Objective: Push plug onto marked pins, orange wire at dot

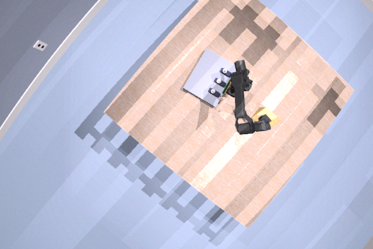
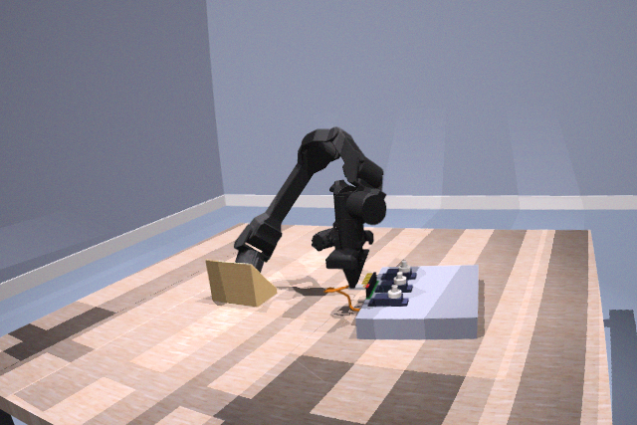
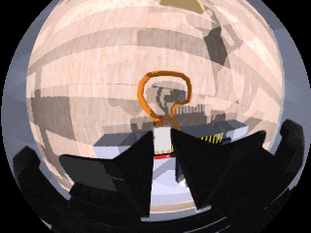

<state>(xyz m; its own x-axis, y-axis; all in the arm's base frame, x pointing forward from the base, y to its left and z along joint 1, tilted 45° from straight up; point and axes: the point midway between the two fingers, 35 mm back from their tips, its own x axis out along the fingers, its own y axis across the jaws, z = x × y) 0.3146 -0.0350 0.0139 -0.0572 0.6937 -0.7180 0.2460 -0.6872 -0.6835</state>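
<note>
My gripper [image 2: 352, 285] [image 3: 161, 133] is shut on the plug, low at the holder's near edge. The light grey plug [image 3: 162, 138] points at the pin row; a pale bit of the plug [image 2: 359, 287] shows beside the fingertips. Only short gold pin ends [image 3: 163, 152] show between its front and the red band [image 3: 162, 156]. Whether its holes are on them, and the dot, I cannot tell. More yellow pins [image 3: 212, 139] [image 2: 367, 279] stand to the right in the wrist view. The orange lead [image 3: 165, 73] [image 2: 350, 299] loops behind the plug.
The pale grey-blue holder [image 1: 197, 76] [image 2: 442, 294] carries three dark blue servos with white hubs, among them the middle servo [image 1: 219, 81] [image 2: 396, 286]. A green board [image 2: 374, 288] stands at its pin edge. A tan wedge block [image 1: 264, 111] [image 2: 234, 284] sits by the arm's base.
</note>
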